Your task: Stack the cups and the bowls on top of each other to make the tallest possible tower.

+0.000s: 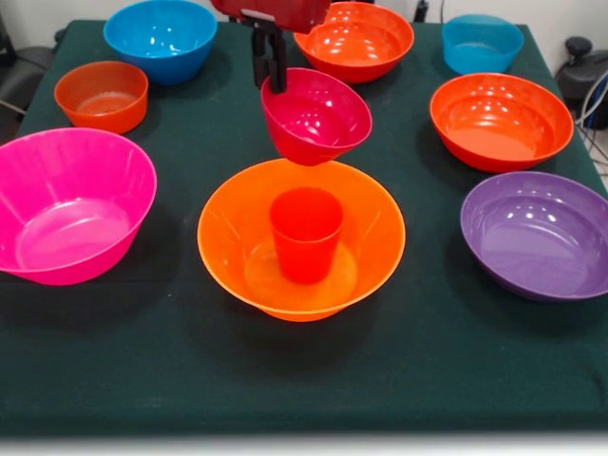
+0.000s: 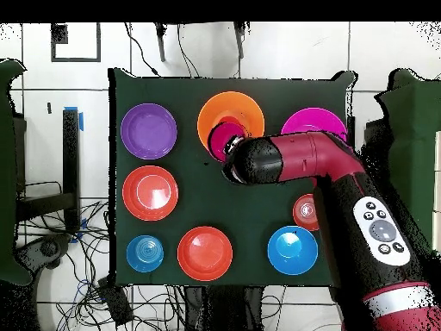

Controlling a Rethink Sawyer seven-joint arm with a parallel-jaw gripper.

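My gripper [image 1: 272, 84] hangs from the top of the front view, shut on the rim of a small magenta bowl [image 1: 318, 116]. The bowl hangs tilted in the air, just above the far rim of the large yellow-orange flared bowl [image 1: 228, 237]. An orange-red cup [image 1: 306, 233] stands upright inside that large bowl. In the overhead view the magenta bowl [image 2: 224, 138] overlaps the yellow-orange bowl [image 2: 232, 108], and the arm's wrist [image 2: 258, 161] hides the gripper.
On the dark green cloth [image 1: 171, 351] stand a large pink bowl [image 1: 71, 204], a squat orange bowl [image 1: 102, 95], a blue bowl [image 1: 161, 38], two orange-red bowls [image 1: 354, 40] [image 1: 501, 121], a small blue bowl [image 1: 482, 43] and a purple bowl [image 1: 537, 233].
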